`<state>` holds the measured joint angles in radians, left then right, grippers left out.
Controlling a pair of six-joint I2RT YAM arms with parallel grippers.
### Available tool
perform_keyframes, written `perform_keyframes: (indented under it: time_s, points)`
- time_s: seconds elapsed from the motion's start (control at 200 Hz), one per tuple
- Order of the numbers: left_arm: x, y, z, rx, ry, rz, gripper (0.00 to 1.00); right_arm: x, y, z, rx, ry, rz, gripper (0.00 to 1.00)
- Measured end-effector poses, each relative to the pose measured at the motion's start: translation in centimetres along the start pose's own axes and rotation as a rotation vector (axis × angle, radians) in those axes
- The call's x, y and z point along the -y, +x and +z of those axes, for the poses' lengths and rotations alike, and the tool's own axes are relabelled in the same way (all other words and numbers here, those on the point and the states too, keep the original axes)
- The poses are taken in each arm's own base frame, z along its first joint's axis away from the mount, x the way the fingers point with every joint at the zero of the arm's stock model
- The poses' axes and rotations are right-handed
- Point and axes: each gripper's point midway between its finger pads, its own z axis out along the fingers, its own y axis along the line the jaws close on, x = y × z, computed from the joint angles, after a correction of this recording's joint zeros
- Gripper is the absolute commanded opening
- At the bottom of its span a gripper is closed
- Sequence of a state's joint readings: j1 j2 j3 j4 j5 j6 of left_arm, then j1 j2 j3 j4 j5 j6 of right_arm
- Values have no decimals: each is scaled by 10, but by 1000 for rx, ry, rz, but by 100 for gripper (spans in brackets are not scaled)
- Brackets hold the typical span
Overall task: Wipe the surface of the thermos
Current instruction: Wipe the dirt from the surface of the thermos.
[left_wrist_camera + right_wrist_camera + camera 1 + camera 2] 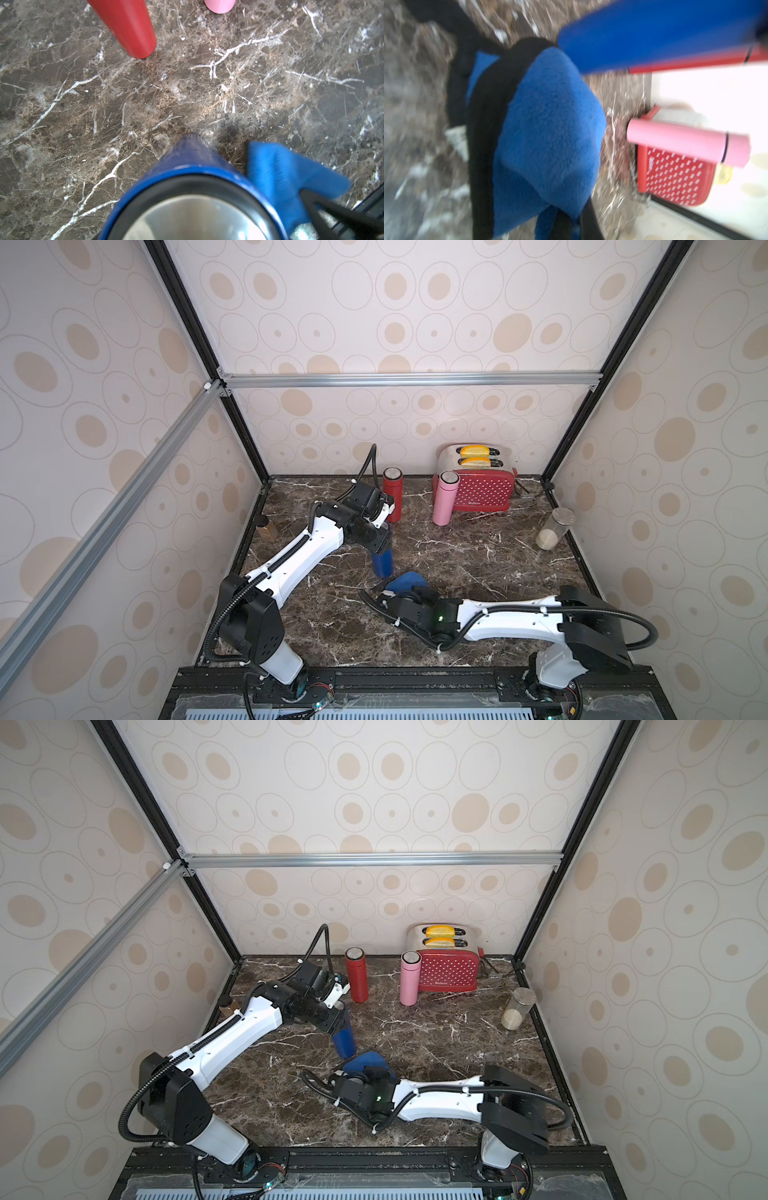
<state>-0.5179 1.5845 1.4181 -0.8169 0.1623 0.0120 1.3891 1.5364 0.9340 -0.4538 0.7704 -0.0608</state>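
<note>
Blue thermos (382, 564) stood upright near the middle of the marble table (457, 564), with the blue cloth (409, 581) just beside it.
In both top views your left gripper (381, 540) grasped its upper end and your right gripper (385, 592) clenched the cloth. Left wrist: cloth (280, 170) beside its body (187, 158). Right wrist, blurred: cloth (550, 124) draped over your black fingers (483, 145).

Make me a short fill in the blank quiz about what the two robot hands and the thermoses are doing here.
1. The thermos in the left hand is coloured ____.
2. The right hand is shut on a blue ____.
3. The pink thermos stands in front of the red dotted ____.
Missing words: blue; cloth; toaster.
</note>
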Motion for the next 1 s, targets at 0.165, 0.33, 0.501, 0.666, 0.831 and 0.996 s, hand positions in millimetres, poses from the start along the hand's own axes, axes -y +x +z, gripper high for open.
perform_keyframes:
  time_s: [0.165, 0.33, 0.501, 0.666, 0.831, 0.996]
  points:
    - [6, 4, -1, 25, 42, 121, 0, 3, 26, -18, 21, -104, 203, 0]
    - [19, 17, -8, 115, 104, 288, 0, 21, 41, -23, 124, -262, 559, 0]
    - [43, 33, -16, 191, 220, 485, 0, 53, 35, -18, 238, -409, 887, 0]
    - [63, 38, -18, 233, 330, 634, 0, 84, -2, -20, 334, -580, 1010, 0]
    - [74, 39, -18, 265, 394, 723, 0, 121, -58, -27, 463, -721, 1016, 0]
    - [78, 42, -20, 274, 419, 773, 0, 125, -87, -25, 519, -826, 1000, 0]
